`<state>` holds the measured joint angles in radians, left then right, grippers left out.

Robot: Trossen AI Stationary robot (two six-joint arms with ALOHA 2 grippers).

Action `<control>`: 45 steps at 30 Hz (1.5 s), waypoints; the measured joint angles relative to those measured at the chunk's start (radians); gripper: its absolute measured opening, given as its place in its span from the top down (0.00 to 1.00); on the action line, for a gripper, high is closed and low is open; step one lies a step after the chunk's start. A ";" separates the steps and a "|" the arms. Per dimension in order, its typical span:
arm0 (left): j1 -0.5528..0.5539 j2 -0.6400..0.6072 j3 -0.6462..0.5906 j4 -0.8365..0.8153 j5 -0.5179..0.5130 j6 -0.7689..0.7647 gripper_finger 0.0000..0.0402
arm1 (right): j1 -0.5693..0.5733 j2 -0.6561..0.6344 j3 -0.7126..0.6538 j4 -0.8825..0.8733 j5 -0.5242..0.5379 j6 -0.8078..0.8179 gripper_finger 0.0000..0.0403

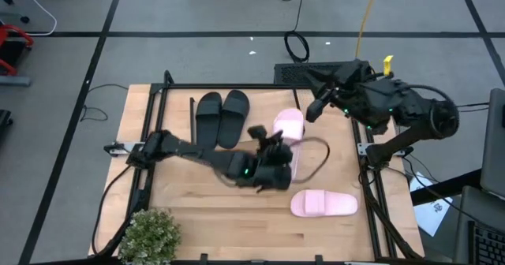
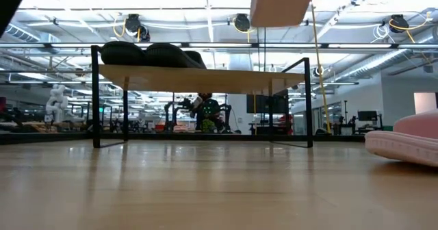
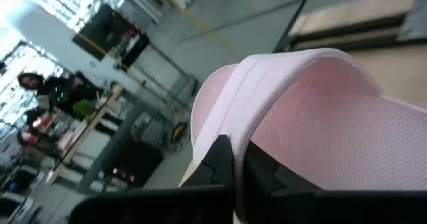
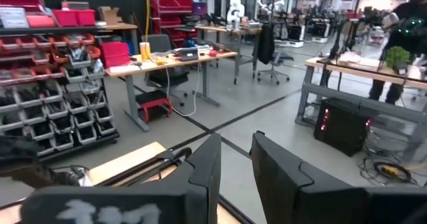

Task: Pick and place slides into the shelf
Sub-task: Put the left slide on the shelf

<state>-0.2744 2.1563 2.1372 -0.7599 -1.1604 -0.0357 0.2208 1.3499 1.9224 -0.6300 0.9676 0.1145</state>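
The shelf (image 2: 205,78) stands at the far middle of the table. The black pair (image 1: 222,117) lies on the left part of its plank, seen in the low view as the black slides (image 2: 147,54). My left gripper (image 1: 272,151) is shut on one pink slide (image 1: 289,128), which is lifted above the shelf's right part; its sole (image 2: 282,4) shows high in the low view. The other pink slide (image 1: 323,204) lies flat on the table near the right edge. My right gripper (image 1: 317,110) waits raised at the far right, fingers a narrow gap apart. My left gripper pinches the pink slide's wide strap (image 3: 235,127) at its edge between the two fingers (image 3: 220,167). The fingers come at it from the table's near side. The slide is lifted clear of the shelf and the table.
A potted plant (image 1: 148,235) stands at the near left corner. A black frame (image 1: 364,151) runs along the table's sides. A dark cable (image 1: 316,158) loops beside the left gripper. Bare wood lies between the shelf and the near edge.
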 joint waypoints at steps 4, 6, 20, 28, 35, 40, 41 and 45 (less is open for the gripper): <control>0.100 -0.009 0.000 -0.107 0.082 -0.073 1.00 | 0.009 -0.006 0.000 -0.003 0.000 -0.044 0.82; 0.144 -0.014 0.000 -0.183 0.106 -0.139 1.00 | 0.010 -0.006 0.000 -0.004 0.000 -0.077 0.82; 0.300 -0.019 -0.014 -0.345 0.241 -0.232 1.00 | 0.010 0.009 0.000 -0.011 -0.001 -0.186 0.82; 0.310 -0.020 -0.097 -0.319 0.213 -0.229 1.00 | 0.010 0.010 0.000 -0.011 -0.001 -0.208 0.82; 0.314 -0.020 -0.143 -0.220 0.208 -0.168 1.00 | 0.010 0.010 0.000 -0.011 -0.001 -0.209 0.82; 0.326 -0.020 -0.168 -0.214 0.212 -0.176 1.00 | 0.010 0.010 -0.030 -0.007 0.000 -0.207 0.82; 0.326 -0.020 -0.169 -0.215 0.212 -0.177 1.00 | 0.010 0.010 -0.039 -0.001 0.000 -0.209 0.82; 0.326 -0.022 -0.169 -0.223 0.212 -0.176 1.00 | 0.010 0.010 -0.092 0.080 0.000 -0.256 0.82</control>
<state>0.0513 2.1341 1.9678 -0.9826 -0.9483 -0.2119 0.2310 1.3602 1.8302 -0.5499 0.9672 -0.1414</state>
